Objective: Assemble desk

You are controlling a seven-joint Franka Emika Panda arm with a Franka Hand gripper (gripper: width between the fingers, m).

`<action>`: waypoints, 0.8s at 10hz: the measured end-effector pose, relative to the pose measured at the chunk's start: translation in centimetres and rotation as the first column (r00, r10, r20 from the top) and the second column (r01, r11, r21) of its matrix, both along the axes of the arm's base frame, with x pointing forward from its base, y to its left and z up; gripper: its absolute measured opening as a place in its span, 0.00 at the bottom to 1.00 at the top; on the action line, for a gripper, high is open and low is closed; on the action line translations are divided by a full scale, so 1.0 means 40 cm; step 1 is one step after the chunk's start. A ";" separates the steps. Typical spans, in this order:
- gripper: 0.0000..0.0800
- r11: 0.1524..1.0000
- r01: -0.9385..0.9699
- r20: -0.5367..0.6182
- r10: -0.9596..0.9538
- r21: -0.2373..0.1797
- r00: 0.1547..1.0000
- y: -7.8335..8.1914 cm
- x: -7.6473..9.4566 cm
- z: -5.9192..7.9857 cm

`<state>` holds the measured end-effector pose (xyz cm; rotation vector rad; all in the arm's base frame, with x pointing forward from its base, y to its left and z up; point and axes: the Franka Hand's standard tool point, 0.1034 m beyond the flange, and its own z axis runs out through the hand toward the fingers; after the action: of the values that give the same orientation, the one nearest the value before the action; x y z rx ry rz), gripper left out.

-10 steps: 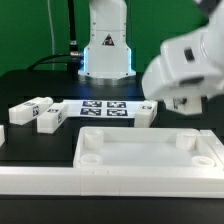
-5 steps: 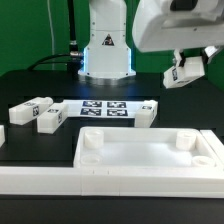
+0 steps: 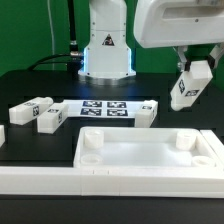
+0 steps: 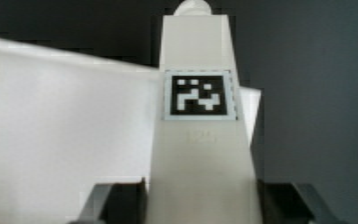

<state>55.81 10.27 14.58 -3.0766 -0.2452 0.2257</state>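
Tabletop first: the black table fills the exterior view, with my arm's white base standing at twelve o'clock. The desk slab lies flat from the centre out toward five o'clock, its raised rim up and a round socket showing in each far corner. The long border rail runs along the near edge at seven o'clock, touching the slab's end. The marker board sits just above centre. Two loose legs lie side by side at nine o'clock, well apart from the slab, and another tagged white block rests against the marker board's end toward three o'clock.

My claw hangs at two o'clock, closed partway, with both fingers pressed to the sides of one leg. That leg hangs at a clear slant in the air, its lower end leaning toward the centre. It is clear of the table and above the strip between the tagged block and the slab's far rim. The wrist view looks straight down the leg, tag face toward the camera.

Half a second ago this leg lay almost level in my grip; now it points downward. Everything on the table keeps its place.
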 end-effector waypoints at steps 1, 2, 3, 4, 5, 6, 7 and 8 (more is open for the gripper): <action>0.36 1.000 -0.001 0.026 0.001 0.003 1.000 -0.001 0.010 0.013; 0.36 1.000 -0.004 0.098 0.003 0.013 0.995 -0.003 0.046 0.032; 0.36 1.000 -0.002 0.137 0.000 0.017 0.991 -0.006 0.065 0.044; 0.36 1.000 0.000 0.210 -0.006 0.025 0.978 -0.006 0.084 0.056; 0.36 0.999 0.002 0.301 -0.013 0.036 0.953 -0.006 0.092 0.053; 0.36 0.999 0.003 0.363 -0.018 0.044 0.932 -0.007 0.090 0.048; 0.36 0.999 0.003 0.417 -0.024 0.051 0.908 -0.007 0.094 0.046; 0.36 0.998 0.002 0.495 -0.033 0.063 0.868 -0.007 0.102 0.047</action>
<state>59.89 9.98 16.47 -3.0119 -0.2329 -0.5758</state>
